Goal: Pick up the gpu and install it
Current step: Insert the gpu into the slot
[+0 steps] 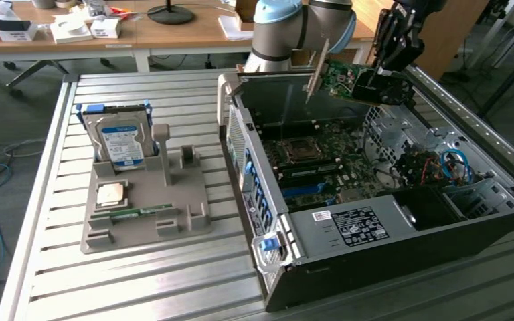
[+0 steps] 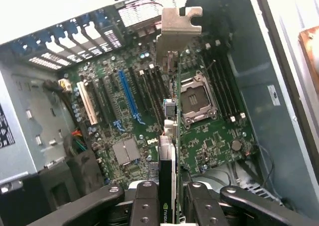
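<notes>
Exterior view: my gripper (image 1: 385, 87) is clamped on the gpu (image 1: 345, 79), its jaws partly closed with the card between them. The card hangs tilted in the air above the rear of the open computer case (image 1: 373, 231), clear of the motherboard (image 1: 315, 164). On the exterior view's left, the hard drive (image 1: 121, 143) stands upright in the grey holder (image 1: 163, 214), with the memory stick (image 1: 132, 212) lying lower in it. Wrist view: I see the card edge-on, its metal bracket (image 2: 178, 27) farthest from the fingers (image 2: 144, 203), over the board between the blue slot (image 2: 128, 94) and the CPU socket (image 2: 197, 99).
</notes>
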Controlling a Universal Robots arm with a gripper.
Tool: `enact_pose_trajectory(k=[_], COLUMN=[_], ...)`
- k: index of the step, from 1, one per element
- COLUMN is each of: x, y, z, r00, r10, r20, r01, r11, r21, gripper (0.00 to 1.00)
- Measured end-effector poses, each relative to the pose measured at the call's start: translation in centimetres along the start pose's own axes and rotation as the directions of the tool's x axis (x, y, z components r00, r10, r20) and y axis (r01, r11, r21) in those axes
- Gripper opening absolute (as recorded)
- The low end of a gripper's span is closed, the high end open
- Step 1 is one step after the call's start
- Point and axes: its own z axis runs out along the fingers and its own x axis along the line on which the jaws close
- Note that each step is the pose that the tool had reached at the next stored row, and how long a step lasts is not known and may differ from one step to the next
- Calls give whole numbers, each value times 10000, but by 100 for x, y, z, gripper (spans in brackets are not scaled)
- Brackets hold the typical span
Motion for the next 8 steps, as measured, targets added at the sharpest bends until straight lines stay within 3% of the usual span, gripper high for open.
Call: enact_pose_trajectory(k=[5,8], x=[0,0], y=[0,0], z=[2,1], r00=[9977,9976], r10=[-670,-684], r20=[-47,-49], r01=[670,684], r11=[9978,9977], r21=[10,10], gripper=[26,26])
